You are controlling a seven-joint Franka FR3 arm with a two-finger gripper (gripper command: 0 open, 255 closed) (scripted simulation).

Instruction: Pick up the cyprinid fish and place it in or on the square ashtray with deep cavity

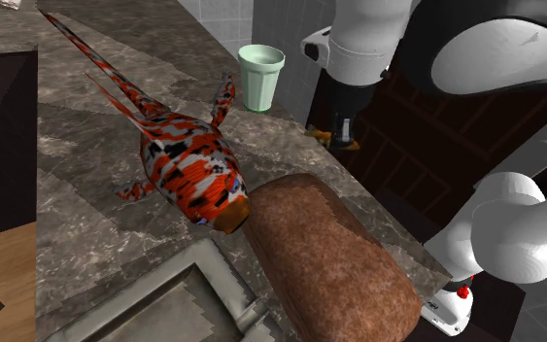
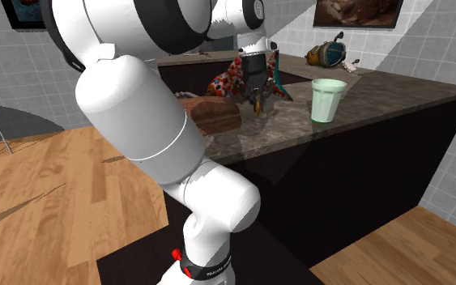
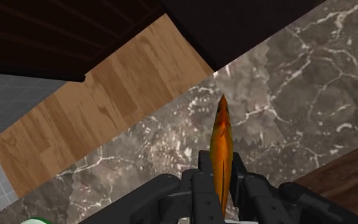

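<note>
Light: bright, uneven, directional;
Arm point(image 2: 137, 113): white shell brightly lit; soft grey shading underneath;
Wall point(image 2: 436, 57): pale diagonal light band;
Cabinet front point(image 2: 364, 186): dim

The square ashtray point(image 1: 218, 272) is cut off by the shoulder view's bottom edge

The arm point(image 2: 137, 113) was made of rounded glossy white shells with dark bands at its joints, a small red mark point(image 1: 465, 289) near its base, and an all-black claw point(image 2: 258, 95).
</note>
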